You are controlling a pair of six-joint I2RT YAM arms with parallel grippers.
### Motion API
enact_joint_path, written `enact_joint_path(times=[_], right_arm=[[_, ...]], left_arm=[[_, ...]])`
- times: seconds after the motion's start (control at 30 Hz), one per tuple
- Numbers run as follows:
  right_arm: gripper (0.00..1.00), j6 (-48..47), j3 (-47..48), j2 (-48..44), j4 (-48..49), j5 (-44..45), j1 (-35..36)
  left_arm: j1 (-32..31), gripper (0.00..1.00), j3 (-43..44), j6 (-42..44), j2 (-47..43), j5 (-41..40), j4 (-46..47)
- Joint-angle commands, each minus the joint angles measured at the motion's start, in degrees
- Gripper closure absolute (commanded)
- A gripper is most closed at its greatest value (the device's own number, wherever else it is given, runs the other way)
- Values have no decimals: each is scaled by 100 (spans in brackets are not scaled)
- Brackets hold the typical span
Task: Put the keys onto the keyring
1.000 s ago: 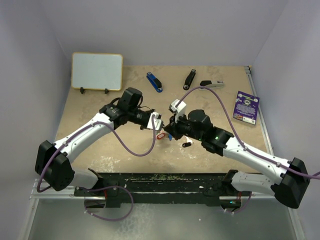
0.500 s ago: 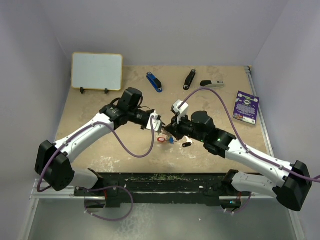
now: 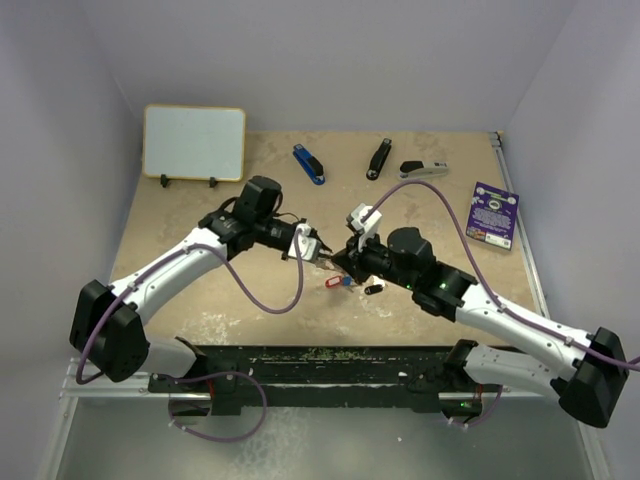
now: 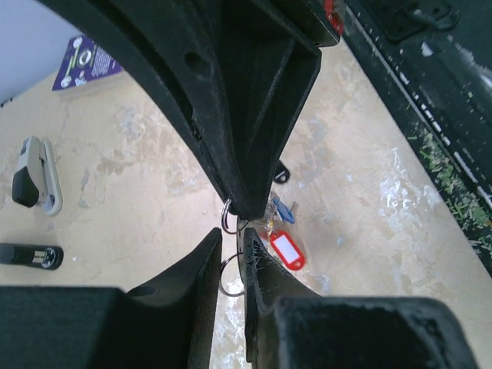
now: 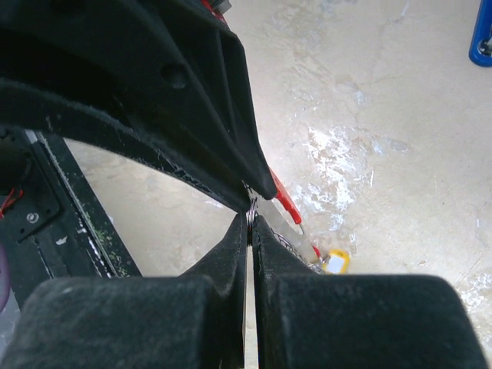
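The right gripper [image 5: 249,224] is clamped on the thin silver wire of the keyring [image 3: 333,282], with its red fob [image 4: 287,251] and a blue key [image 4: 283,207] just below the fingertips. Tip to tip with it, the left gripper [image 4: 232,240] stands a crack apart around a loop of ring; whether it grips I cannot tell. A black key [image 3: 374,289] lies just beside the right gripper.

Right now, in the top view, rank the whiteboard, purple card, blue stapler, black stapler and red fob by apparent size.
1. whiteboard
2. purple card
3. blue stapler and black stapler: they look alike, so no ranking between them
4. red fob, smallest
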Motion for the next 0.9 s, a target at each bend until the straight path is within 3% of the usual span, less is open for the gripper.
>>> enact_joint_path(times=[0.0,0.33,0.87], right_arm=[[100,-79,39,-424,576,16,75],[100,-194,-82,-665,758,-24,150],[100,-284,-352,-625,1418,10,229]], left_arm=[[399,79,-94,-127,-46,779,50],[417,66,-166,-785,-16,1555,669],[411,66,-146,-1318,-57,1898,815]])
